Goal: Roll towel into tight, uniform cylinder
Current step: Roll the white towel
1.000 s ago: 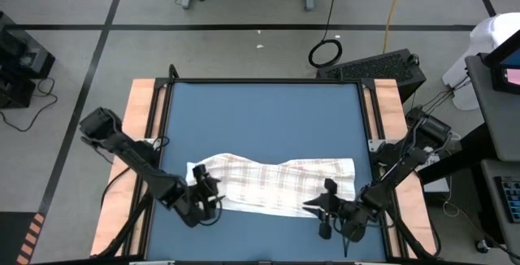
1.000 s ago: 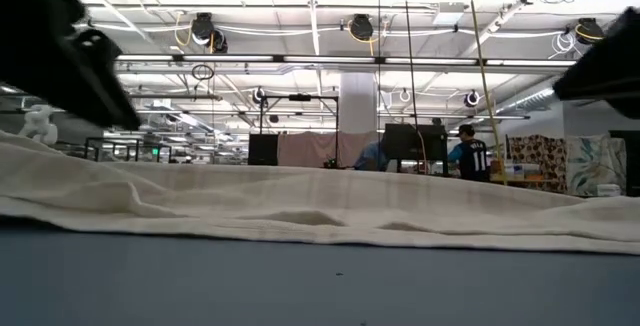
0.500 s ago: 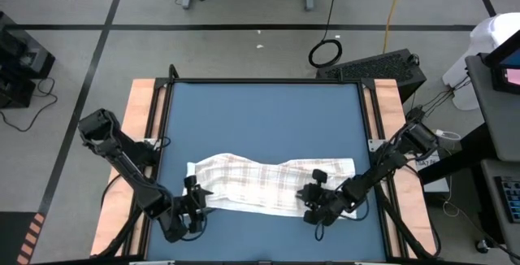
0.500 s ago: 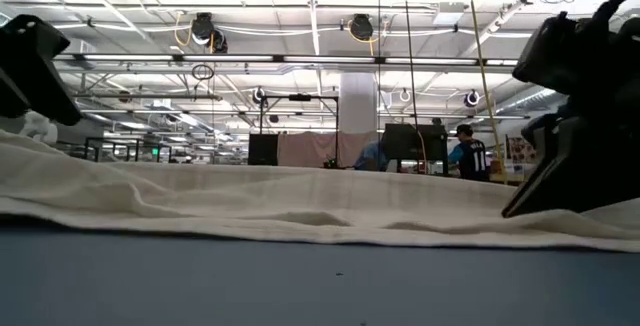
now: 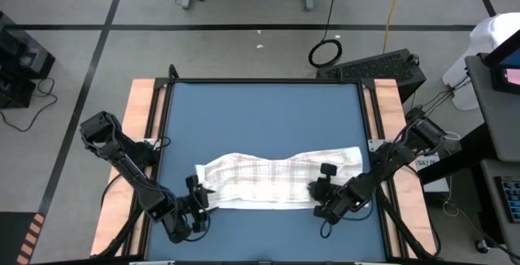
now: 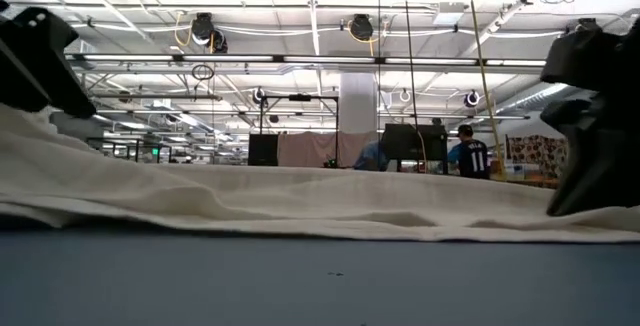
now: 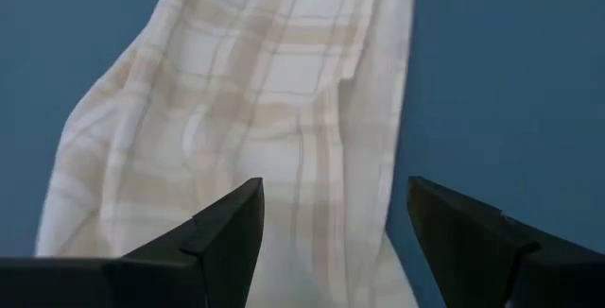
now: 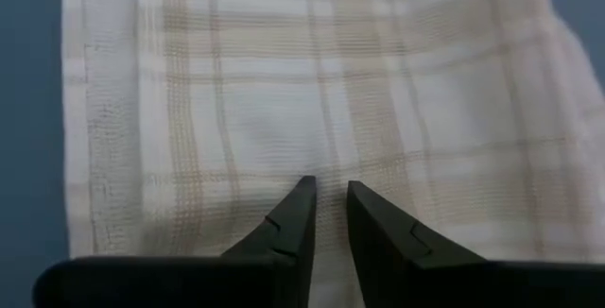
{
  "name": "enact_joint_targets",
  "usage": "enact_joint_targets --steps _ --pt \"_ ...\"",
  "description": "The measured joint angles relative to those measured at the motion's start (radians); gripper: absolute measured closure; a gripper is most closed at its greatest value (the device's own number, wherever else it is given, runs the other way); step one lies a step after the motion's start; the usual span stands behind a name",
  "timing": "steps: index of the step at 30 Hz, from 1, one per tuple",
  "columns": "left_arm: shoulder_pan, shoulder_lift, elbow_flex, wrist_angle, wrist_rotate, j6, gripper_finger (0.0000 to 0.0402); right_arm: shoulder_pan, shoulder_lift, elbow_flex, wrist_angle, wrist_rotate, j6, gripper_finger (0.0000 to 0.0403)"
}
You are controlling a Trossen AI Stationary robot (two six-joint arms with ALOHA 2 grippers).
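Note:
The white towel (image 5: 276,175) with faint checked lines lies crumpled and stretched left to right on the blue mat (image 5: 260,110), near the table's near edge. My left gripper (image 5: 199,201) is open at the towel's left end. In the left wrist view (image 7: 331,223) its fingers stand on either side of the cloth (image 7: 274,110). My right gripper (image 5: 318,185) is shut on the towel near its right end, about midway between the near and far edges. In the low view the towel (image 6: 300,196) rises at its left end. My left gripper's open fingers (image 7: 227,228) stand on either side of the towel's left end; I cannot tell whether they touch it. My right gripper pinches a small bit of the towel's top cloth (image 8: 327,171) between its two fingertips, slanting down from the table's near right. One layer or several, I cannot tell. The towel lies on the mat.
Wooden strips (image 5: 145,110) border the mat on the left and right. The far half of the mat is bare blue. A dark keyboard (image 5: 374,66) and a white rounded object (image 5: 491,37) lie beyond the table's far right.
My right gripper has gone from the near right edge onto the towel's right end, then a little toward the far right. The towel's right end has shifted toward the far right, and the towel now lies narrower. My left gripper has drawn back toward the near edge. The towel's left end stands higher.

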Motion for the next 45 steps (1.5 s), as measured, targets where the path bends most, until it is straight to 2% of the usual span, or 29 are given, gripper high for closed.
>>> enact_joint_targets --steps 5,8,12,18,20,23,26,30,34,38,41,45 --pt "0.0 0.0 0.044 -0.004 0.0 0.077 0.014 0.058 -0.109 -0.006 -0.088 -0.14 0.091 0.0344" --pt "0.005 0.0 0.062 -0.006 -0.004 0.132 0.0139 0.091 -0.172 -0.007 -0.078 -0.144 0.126 0.0344" --pt "0.024 -0.001 0.066 -0.013 -0.056 0.183 0.0139 0.107 -0.212 -0.005 0.004 -0.021 0.105 0.0344" --pt "0.09 -0.001 0.066 -0.141 -0.125 0.191 0.0139 0.072 -0.185 -0.004 0.223 0.205 -0.057 0.0344" --pt "0.123 -0.001 0.066 -0.204 -0.093 0.195 0.0139 0.043 -0.159 -0.004 0.325 0.264 -0.114 0.0344" --pt "0.172 -0.009 0.066 -0.235 0.071 0.271 0.014 -0.013 -0.112 -0.002 0.478 0.276 -0.217 0.0344" --pt "0.19 -0.031 0.066 -0.233 0.189 0.391 0.014 -0.076 -0.065 -0.001 0.604 0.182 -0.302 0.0344" --pt "0.189 -0.074 0.085 -0.259 0.244 0.483 0.014 -0.142 0.009 -0.001 0.752 0.05 -0.368 0.0344" --pt "0.172 -0.133 0.14 -0.345 0.256 0.496 0.014 -0.19 0.102 -0.001 0.933 -0.045 -0.402 0.0344" --pt "0.161 -0.174 0.153 -0.476 0.172 0.543 0.014 -0.221 0.212 0.02 1.134 -0.149 -0.433 0.0344" --pt "0.171 -0.173 0.129 -0.523 0.201 0.654 0.014 -0.237 0.285 0.08 1.171 -0.208 -0.455 0.0344" --pt "0.185 -0.15 0.086 -0.48 0.287 0.825 0.014 -0.249 0.355 0.171 1.152 -0.259 -0.513 0.0344"
